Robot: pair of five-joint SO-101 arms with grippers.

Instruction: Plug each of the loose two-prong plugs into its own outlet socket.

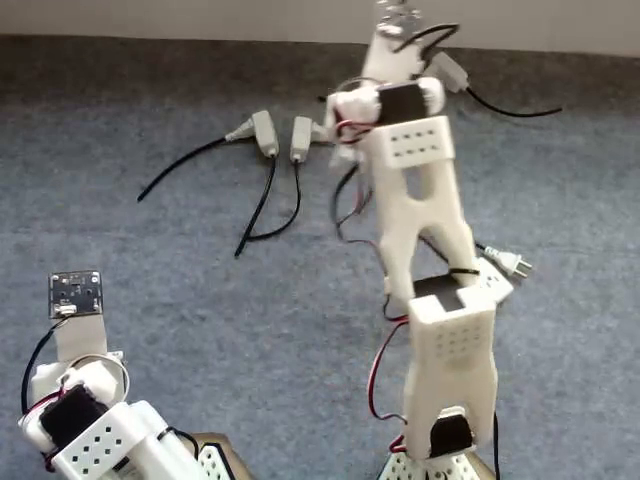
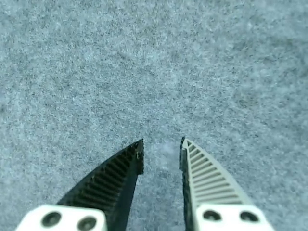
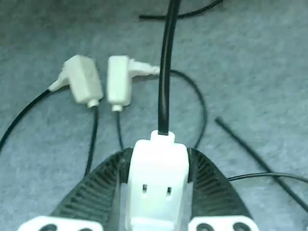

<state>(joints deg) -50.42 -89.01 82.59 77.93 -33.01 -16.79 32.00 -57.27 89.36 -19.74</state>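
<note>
My right gripper (image 3: 154, 192) is shut on a white outlet socket (image 3: 156, 171). Its two slots face the camera and its black cord (image 3: 166, 72) runs away from the fingers. In the high view this gripper (image 1: 338, 138) hangs under the outstretched arm at the far middle. Just to the left of it lie two white plug-and-socket pairs (image 3: 83, 79) (image 3: 118, 79), also seen from above (image 1: 262, 130) (image 1: 300, 138), each with black cords. A loose white two-prong plug (image 1: 503, 266) lies on the carpet to the right of that arm. My left gripper (image 2: 160, 147) hovers open over bare carpet, holding nothing.
Grey carpet (image 1: 180, 300) covers the whole floor. Black cords (image 1: 265, 200) loop toward the front from the two pairs, and another cord (image 3: 255, 149) crosses beside the held socket. The left arm (image 1: 90, 425) stands at the near left corner.
</note>
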